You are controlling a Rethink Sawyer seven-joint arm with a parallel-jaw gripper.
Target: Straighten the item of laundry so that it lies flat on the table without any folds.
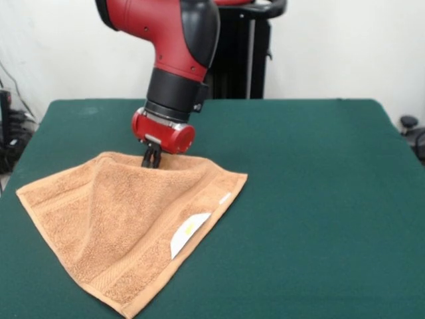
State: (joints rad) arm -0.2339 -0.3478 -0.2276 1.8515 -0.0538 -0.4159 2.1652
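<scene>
**Drawing the pinched edge out so the towel can settle flat**

The red and black arm's dark gripper [151, 159] comes down from above onto the far edge of the small orange-tan terry hand towel [126, 226], and its narrow fingers appear closed together on a pinch of cloth there. The towel lies on the left half of the large dark green felt-like table [312, 199], with its near corner close to the table's near edge. It is not flat: the cloth rises in a tent toward the grasped point, with a ridge running down from the gripper toward the near corner. A white label [188, 232] shows on the right-hand edge, between woven border bands.

The step in hand looks like lifting and pulling the held edge to take out that ridge. To do it well, the pull should run away from the near corner, toward the table's far side, kept low so the rest of the cloth drags and spreads rather than bunching. The left corner and near corner serve as anchors by friction; a quick or high lift would likely pick them up and fold the towel under itself. Release should come only once the held edge is low and the cloth taut.
</scene>
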